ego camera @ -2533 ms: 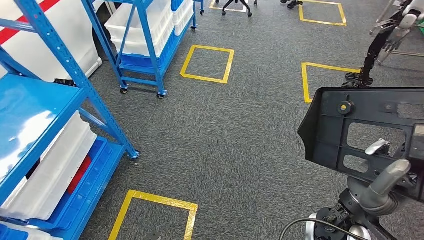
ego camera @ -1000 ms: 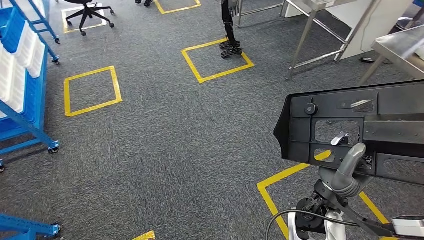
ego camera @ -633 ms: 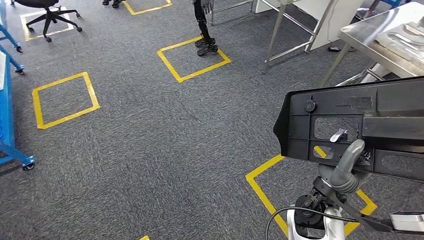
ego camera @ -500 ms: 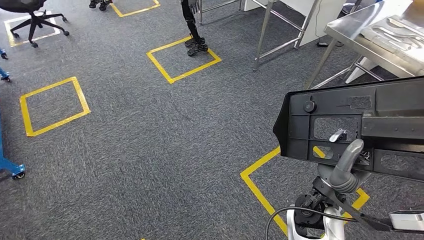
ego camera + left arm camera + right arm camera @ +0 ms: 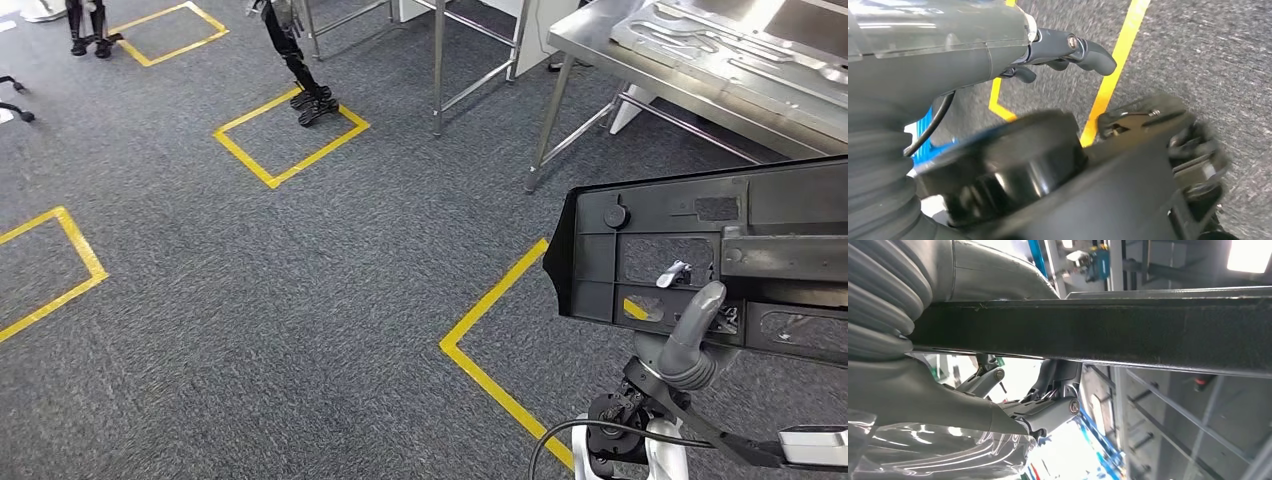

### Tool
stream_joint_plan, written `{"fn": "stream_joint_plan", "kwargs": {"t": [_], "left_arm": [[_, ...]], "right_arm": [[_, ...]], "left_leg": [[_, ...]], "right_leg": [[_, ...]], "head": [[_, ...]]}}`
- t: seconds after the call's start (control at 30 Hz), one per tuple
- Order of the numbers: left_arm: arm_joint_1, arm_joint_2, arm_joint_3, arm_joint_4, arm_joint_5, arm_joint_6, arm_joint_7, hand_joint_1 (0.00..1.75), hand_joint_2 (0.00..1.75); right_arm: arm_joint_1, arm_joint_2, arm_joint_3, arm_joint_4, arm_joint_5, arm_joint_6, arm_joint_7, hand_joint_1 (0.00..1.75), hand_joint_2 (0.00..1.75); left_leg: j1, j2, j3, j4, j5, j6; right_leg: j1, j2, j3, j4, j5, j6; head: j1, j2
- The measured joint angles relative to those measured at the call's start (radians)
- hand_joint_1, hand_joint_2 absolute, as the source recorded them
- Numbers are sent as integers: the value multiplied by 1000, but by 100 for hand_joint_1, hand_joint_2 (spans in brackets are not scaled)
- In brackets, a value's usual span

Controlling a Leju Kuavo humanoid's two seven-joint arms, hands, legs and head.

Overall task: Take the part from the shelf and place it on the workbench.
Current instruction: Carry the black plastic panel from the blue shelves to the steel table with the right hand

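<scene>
The floor is grey carpet (image 5: 300, 300) marked with yellow tape (image 5: 490, 300). One taped square (image 5: 291, 137) lies at 11 o'clock; a dark jointed leg with a flat foot (image 5: 300, 70) stands on its far corner. A second taped square (image 5: 168, 30) lies further off toward 10 o'clock, with another dark leg (image 5: 85, 25) just beside it. Part of a taped outline (image 5: 55, 270) lies at 9 o'clock. A taped corner (image 5: 455, 345) lies near centre, toward 5 o'clock.
</scene>
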State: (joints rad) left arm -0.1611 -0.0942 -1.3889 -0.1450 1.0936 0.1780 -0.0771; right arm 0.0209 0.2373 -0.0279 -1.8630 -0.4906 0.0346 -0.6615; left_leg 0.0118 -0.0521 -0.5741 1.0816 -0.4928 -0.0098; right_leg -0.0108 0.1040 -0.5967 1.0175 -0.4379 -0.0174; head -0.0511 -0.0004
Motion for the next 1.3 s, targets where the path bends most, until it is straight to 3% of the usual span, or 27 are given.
{"fn": "stream_joint_plan", "kwargs": {"t": [0.07, 0.13, 0.17, 0.23, 0.3, 0.33, 0.37, 0.4, 0.47, 0.53, 0.57, 0.6, 0.67, 0.73, 0.8, 0.83, 0.87, 0.9, 0.93, 1.0, 1.03, 1.07, 1.13, 1.17, 1.23, 1.3], "left_arm": [[1, 1, 0, 0, -1, 0, 0, 0, 175], [-1, 2, 0, 0, -1, 0, 0, 0, 175], [-2, 1, 0, 0, -1, 0, 0, 0, 175], [-4, -1, 0, 0, -1, -1, 0, 0, 175], [-2, -2, 0, 0, 0, -2, 1, 0, 175], [1, -2, 0, 0, 1, -2, 2, 0, 175], [3, -1, 0, 0, 2, -3, 2, 0, 175], [4, -1, 0, 0, 4, -3, 2, 0, 175], [4, -2, 0, 0, 6, -3, 2, 0, 175], [3, -1, 0, 0, 7, -3, 2, 0, 175], [4, -1, 0, 0, 7, -3, 2, 0, 175], [4, 0, 0, 0, 7, -3, 1, 0, 175], [4, 0, 0, 0, 8, -3, 0, 0, 175], [4, 2, 0, 0, 10, -3, -2, 0, 175], [10, 5, 0, 0, 14, -3, -5, 0, 175], [13, 6, 0, 0, 16, -4, -8, 0, 175], [15, 8, 0, 0, 17, -4, -11, 0, 175], [15, 10, 0, 0, 17, -4, -14, 0, 175], [16, 11, 0, 0, 17, -5, -15, 0, 175], [21, 15, 0, 0, 17, -5, -15, 0, 175], [23, 17, 0, 1, 17, -5, -15, 0, 175], [24, 19, 0, 1, 17, -5, -15, 0, 175], [23, 20, 0, 1, 18, -5, -15, 0, 175], [22, 20, 0, 1, 18, -5, -15, 0, 175], [21, 20, 0, 1, 21, -4, -16, 0, 175], [23, 20, 0, 1, 25, -1, -16, 0, 175]], "right_arm": [[1, 0, 1, -2, 0, -1, 0, 175, 175], [4, 0, 2, -4, 1, -4, 0, 175, 175], [6, -1, 2, -7, 2, -8, 0, 175, 175], [5, -2, 2, -12, 5, -13, -1, 175, 175], [2, -3, 3, -14, 6, -17, -1, 175, 175], [2, -4, 4, -14, 6, -18, -1, 175, 175], [3, -5, 4, -14, 6, -20, -1, 175, 175], [3, -6, 5, -14, 6, -21, -1, 175, 175], [4, -7, 6, -14, 6, -22, -1, 175, 175], [3, -7, 10, -14, 6, -23, -1, 175, 175], [4, -8, 11, -14, 6, -23, -1, 175, 175], [5, -8, 12, -14, 6, -23, -1, 175, 175], [10, -8, 14, -14, 6, -24, -2, 175, 175], [13, -8, 18, -16, 6, -26, -2, 175, 175], [17, -8, 26, -17, 7, -28, -2, 175, 175], [21, -7, 31, -17, 7, -28, -3, 175, 175], [25, -7, 35, -17, 7, -28, -3, 175, 175], [28, -7, 38, -17, 7, -28, -3, 175, 175], [31, -7, 41, -17, 7, -29, -3, 175, 175], [33, -7, 46, -17, 7, -29, -3, 175, 175], [33, -7, 49, -17, 7, -30, -3, 175, 175], [34, -7, 52, -17, 7, -31, -3, 175, 175], [38, -7, 56, -17, 7, -33, -3, 175, 175], [40, -6, 57, -17, 7, -34, -4, 175, 175], [42, -6, 58, -19, 7, -35, -4, 175, 175], [41, -6, 60, -20, 7, -35, -4, 175, 175]], "left_leg": [[-1, -38, 29, -71, 18, 7], [-3, -25, 33, -81, 19, 13], [-2, -12, 36, -88, 23, 18], [2, 18, 41, -104, 33, 30], [1, 50, 43, -108, 35, 36], [0, 67, 42, -108, 34, 36], [-1, 84, 42, -107, 32, 36], [-1, 99, 43, -106, 30, 34], [0, 126, 47, -103, 24, 28], [-6, 146, 52, -96, 14, 17], [-9, 155, 56, -94, 9, 11], [-11, 165, 59, -94, 6, 5], [-8, 178, 66, -93, -1, -7], [-2, 141, 52, -50, -35, -16], [2, 82, -4, 76, -102, -21], [3, 68, -38, 147, -129, -22], [3, 61, -63, 195, -140, -23], [3, 59, -72, 206, -129, -22], [3, 56, -61, 174, -99, -20], [2, 35, -8, 40, -23, -10], [2, 22, 16, -22, 1, -4], [1, 9, 29, -60, 11, 0], [-3, 3, 33, -79, 11, 9], [-2, 6, 34, -82, 15, 15], [2, 15, 38, -93, 26, 28], [4, 27, 37, -99, 32, 35]], "right_leg": [[-5, 26, -8, 2, 3, 12], [-9, 50, -16, -2, 10, 28], [-9, 44, -19, 1, 9, 34], [-4, -11, -44, 50, -22, 42], [-4, -76, -102, 171, -86, 47], [-6, -89, -132, 231, -109, 50], [-9, -95, -148, 265, -115, 54], [-12, -101, -146, 262, -103, 57], [-16, -127, -83, 149, -42, 60], [-11, -176, -17, 32, -5, 52], [-8, -189, -3, 4, -1, 45], [-4, -188, -3, 0, -5, 38], [-5, -161, -4, -3, -2, 26], [-10, -135, -2, -9, 3, 12], [-11, -109, -3, -10, 5, 3], [-9, -94, -3, -10, 6, 0], [-8, -78, -3, -10, 6, -1], [-6, -63, -2, -9, 6, -1], [-6, -48, -1, -8, 6, -1], [-4, -21, 0, -4, 5, 2], [-4, -10, -2, -1, 5, 5], [-4, -2, -5, 1, 5, 11], [-7, 7, -11, -1, 8, 26], [-8, 4, -13, -1, 9, 32], [-6, -34, -27, 28, -13, 40], [-4, -82, -75, 134, -77, 45]], "head": [[0, 0], [0, 0], [0, 0], [0, 0], [0, 0], [1, 0], [1, 0], [1, 0], [0, 0], [0, 0], [0, 0], [0, 0], [0, 0], [0, 0], [0, 0], [0, 0], [0, 0], [0, 0], [0, 0], [0, 0], [0, 0], [0, 0], [0, 0], [0, 0], [0, 0], [1, 0]]}}
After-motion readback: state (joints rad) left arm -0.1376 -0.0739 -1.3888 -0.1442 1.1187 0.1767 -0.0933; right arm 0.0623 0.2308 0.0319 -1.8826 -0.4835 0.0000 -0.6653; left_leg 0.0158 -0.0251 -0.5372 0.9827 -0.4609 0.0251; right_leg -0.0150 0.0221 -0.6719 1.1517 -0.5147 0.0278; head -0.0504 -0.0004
